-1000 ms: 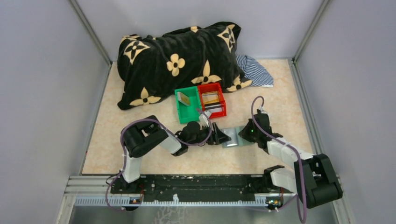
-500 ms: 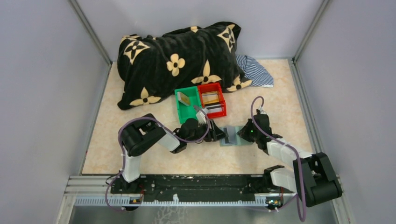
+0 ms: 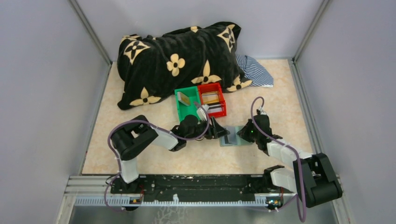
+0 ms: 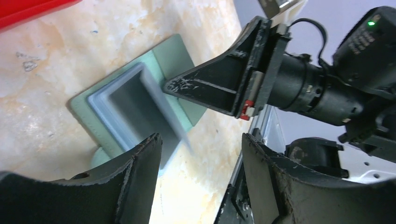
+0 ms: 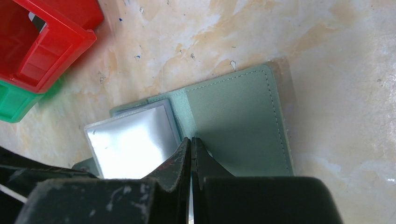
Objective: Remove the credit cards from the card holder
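The grey-green card holder [image 3: 233, 136] lies open on the table between both grippers. In the right wrist view my right gripper [image 5: 191, 140] is shut, its tips pressing on the card holder [image 5: 233, 116] beside a shiny blue-grey inner panel [image 5: 128, 140]. My left gripper [image 4: 201, 156] is open and holds nothing. It hovers at the holder's [image 4: 175, 53] left edge, where the inner panel [image 4: 135, 100] stands raised. Credit cards sit in the bins: a tan one [image 3: 185, 99] in the green bin, tan and dark ones [image 3: 212, 101] in the red bin. No card shows in the holder.
The green bin [image 3: 183, 114] and red bin [image 3: 223, 103] stand side by side just behind the left gripper. A black pillow with tan flowers [image 3: 177, 60] and a striped cloth [image 3: 254, 70] lie at the back. Grey walls enclose the table.
My left gripper has risen a little and shifted slightly toward the bins, with the arm's elbow swinging left. The right gripper stays pressed on the holder.
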You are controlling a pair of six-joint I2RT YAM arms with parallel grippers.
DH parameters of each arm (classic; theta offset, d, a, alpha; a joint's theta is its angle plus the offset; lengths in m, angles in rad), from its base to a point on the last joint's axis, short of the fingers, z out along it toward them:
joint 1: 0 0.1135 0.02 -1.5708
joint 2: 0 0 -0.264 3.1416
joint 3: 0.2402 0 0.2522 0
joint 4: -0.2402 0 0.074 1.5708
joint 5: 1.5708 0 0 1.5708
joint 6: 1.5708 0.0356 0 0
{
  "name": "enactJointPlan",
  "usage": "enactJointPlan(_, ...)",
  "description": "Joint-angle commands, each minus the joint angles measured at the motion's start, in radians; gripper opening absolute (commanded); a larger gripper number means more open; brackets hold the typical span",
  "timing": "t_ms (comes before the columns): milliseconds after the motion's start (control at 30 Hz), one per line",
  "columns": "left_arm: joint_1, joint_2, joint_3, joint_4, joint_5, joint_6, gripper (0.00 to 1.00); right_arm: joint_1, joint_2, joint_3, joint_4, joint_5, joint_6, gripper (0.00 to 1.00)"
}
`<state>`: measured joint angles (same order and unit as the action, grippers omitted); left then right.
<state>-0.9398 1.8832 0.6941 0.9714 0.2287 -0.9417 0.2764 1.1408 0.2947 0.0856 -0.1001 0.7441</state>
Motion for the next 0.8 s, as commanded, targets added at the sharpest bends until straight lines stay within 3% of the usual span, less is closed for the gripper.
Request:
enactJointPlan(0, -0.001, -0.060, 0.013, -0.011, 0.007, 0.005, 0.69, 0.000, 0.003, -0.033, -0.067, -0.003, -0.017, 0.00)
enactJointPlan(767, -0.017, 0.067, 0.155, -0.053, 0.072, 0.010, 0.69, 0.000, -0.034, -0.043, -0.088, 0.012, -0.041, 0.00)
